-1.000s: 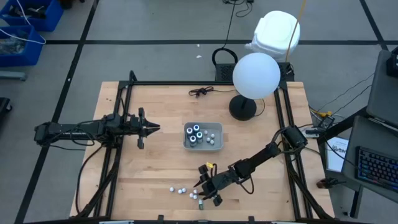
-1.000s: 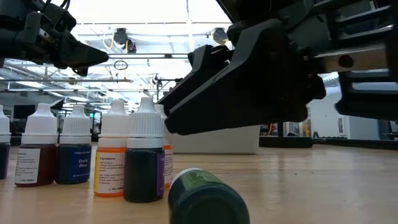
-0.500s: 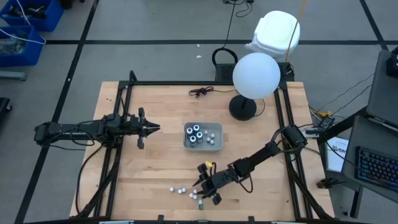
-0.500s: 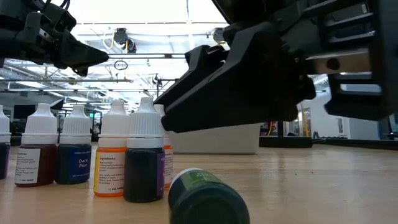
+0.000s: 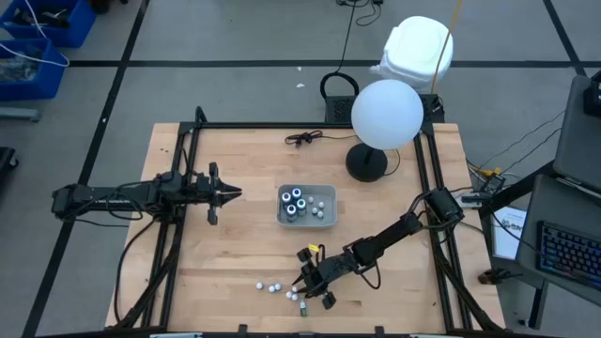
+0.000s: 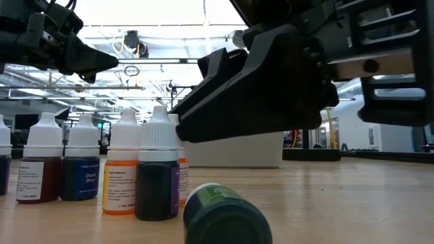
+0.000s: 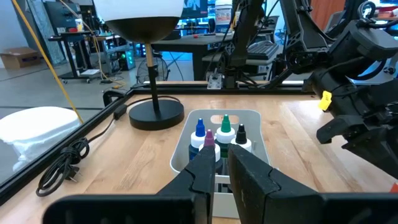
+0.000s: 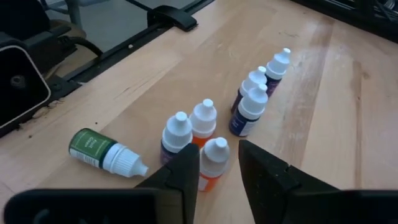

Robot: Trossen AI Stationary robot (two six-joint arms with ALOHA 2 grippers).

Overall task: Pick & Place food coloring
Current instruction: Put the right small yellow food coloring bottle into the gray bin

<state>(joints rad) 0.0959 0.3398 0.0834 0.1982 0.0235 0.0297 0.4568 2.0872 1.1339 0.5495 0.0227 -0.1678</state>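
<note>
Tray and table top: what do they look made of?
Tray: probably moulded plastic, pale grey and matte, with thin walls and rounded corners. Table: wood, likely butcher block, pale, with visible glued strips and grain and a slight sheen in the low view.

We see six white-capped food coloring bottles (image 8: 205, 134) standing upright in a cluster near the desk's front edge; beside them a green bottle (image 8: 104, 154) lies toppled.

The wooden worktop (image 5: 244, 253) carries a grey tray (image 5: 307, 219) at centre, a black lamp base (image 5: 367, 162) upper right, a black cable (image 5: 305, 138) — and small bottles (image 5: 278, 287) near the bottom edge.
</note>
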